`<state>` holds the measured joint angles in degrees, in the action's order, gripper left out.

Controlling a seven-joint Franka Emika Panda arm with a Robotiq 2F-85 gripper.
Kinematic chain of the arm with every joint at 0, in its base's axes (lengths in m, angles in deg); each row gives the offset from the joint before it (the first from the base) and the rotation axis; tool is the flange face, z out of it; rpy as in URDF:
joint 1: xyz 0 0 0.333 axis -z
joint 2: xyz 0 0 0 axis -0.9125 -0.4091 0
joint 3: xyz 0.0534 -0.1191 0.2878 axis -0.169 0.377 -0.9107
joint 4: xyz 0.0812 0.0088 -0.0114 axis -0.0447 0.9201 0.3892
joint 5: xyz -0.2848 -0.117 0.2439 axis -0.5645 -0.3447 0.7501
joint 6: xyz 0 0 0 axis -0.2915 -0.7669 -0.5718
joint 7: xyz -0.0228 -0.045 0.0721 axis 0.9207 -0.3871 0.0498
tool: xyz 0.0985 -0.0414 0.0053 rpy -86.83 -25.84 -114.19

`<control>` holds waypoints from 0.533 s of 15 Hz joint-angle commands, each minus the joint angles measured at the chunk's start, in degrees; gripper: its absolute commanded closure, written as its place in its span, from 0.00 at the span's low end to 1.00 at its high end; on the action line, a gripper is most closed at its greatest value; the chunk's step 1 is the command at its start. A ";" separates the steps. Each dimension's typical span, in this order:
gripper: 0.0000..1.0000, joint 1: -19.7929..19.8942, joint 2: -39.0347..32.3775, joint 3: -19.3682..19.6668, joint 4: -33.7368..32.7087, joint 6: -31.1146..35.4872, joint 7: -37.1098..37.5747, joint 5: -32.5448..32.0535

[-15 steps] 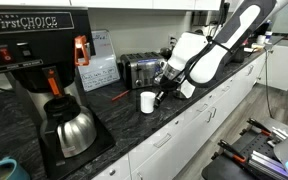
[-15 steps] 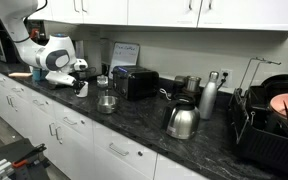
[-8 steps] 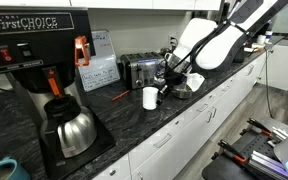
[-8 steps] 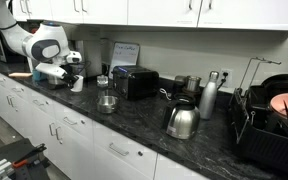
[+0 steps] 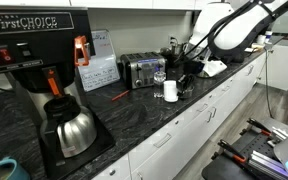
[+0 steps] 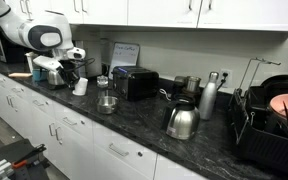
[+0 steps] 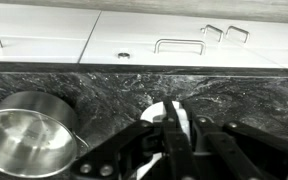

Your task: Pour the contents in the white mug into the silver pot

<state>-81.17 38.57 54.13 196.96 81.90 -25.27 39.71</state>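
A kitchen counter (image 6: pixel 144 128) of dark veined stone, with a white robot arm (image 6: pixel 46 33) reaching down over it. The silver pot (image 6: pixel 106 102), small, shallow and shiny, stands on the counter. Just behind the pot is a dark toaster (image 6: pixel 136 82).

The white mug (image 6: pixel 80 87) is near the pot, on the side away from the toaster, and directly under the gripper (image 6: pixel 74 75). In the wrist view the pot (image 7: pixel 24 140) fills the lower left corner, open side up, and the mug (image 7: pixel 154 120) sits close beside it but apart, partly hidden by the gripper (image 7: pixel 172 115). The dark fingers are drawn close together and clamp the mug by its handle. Whether the mug's base clears the counter cannot be told.

In an exterior view the mug (image 5: pixel 170 91) hangs upright below the gripper (image 5: pixel 178 78); the pot can be made out there.

Well away from the pot, past the toaster, stand a bulbous steel kettle (image 6: pixel 181 122) and a tall steel flask (image 6: pixel 209 97). White drawers with metal handles (image 7: pixel 179 44) run below the counter edge nearest the pot.
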 commanded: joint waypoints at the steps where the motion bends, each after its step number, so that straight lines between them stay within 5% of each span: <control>1: 0.98 -0.42 3.05 1.48 0.79 -5.06 3.46 -0.48; 8: 0.91 -0.66 2.86 1.73 0.60 -6.73 4.85 -0.36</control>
<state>-81.36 41.43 55.36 197.59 75.24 -20.60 39.61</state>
